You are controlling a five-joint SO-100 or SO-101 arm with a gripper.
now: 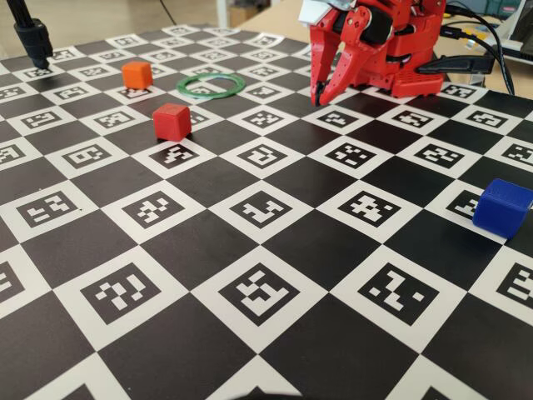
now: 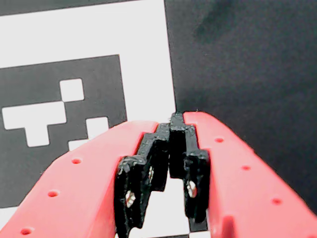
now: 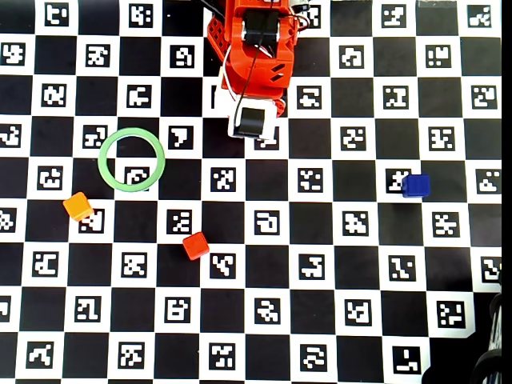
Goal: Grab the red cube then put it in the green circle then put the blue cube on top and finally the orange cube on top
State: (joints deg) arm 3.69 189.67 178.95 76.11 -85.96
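The red cube [image 1: 172, 122] [image 3: 195, 245] rests alone on the checkered marker board. The flat green circle [image 1: 181, 85] [image 3: 101, 159] lies behind it with nothing inside. Just left of the ring sits the orange cube [image 1: 137, 73] [image 3: 78, 206]. The blue cube [image 1: 501, 207] [image 3: 415, 186] stands far off at the right side. My red gripper [image 1: 321, 96] [image 2: 174, 119] hangs near the arm's base, tips pointing down just above the board. It is shut, its black pads meeting with nothing between them. In the overhead view the wrist covers the fingers.
The arm's red base [image 3: 256, 32] occupies the board's far edge. A black stand [image 1: 33, 37] rises at the far left corner in the fixed view, and cables [image 1: 491, 50] run at the far right. A dark object [image 3: 492, 364] sits at the overhead view's bottom right corner.
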